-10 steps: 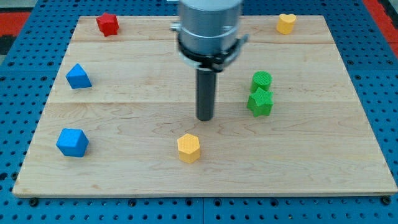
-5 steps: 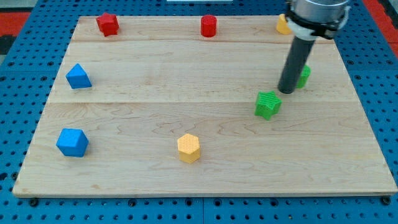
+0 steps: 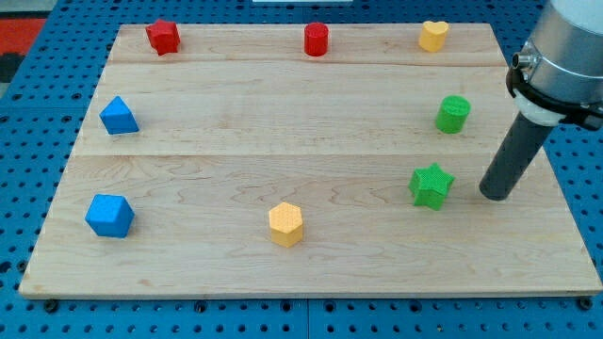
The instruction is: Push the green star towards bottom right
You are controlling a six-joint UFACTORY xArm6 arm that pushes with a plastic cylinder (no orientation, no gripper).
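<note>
The green star (image 3: 431,185) lies on the wooden board (image 3: 311,245) at the right, a little below the middle. My tip (image 3: 496,195) rests on the board just to the star's right, with a small gap between them. A green cylinder (image 3: 453,114) stands above the star, apart from it.
A yellow hexagon (image 3: 285,224) sits at bottom centre. A blue block (image 3: 109,216) and a blue triangle (image 3: 119,115) are at the left. A red block (image 3: 163,37), a red cylinder (image 3: 317,40) and a yellow heart (image 3: 433,36) line the top edge.
My tip has swung from the board's middle to the right side. The green star slid down and right; the green cylinder moved right, away from it.
</note>
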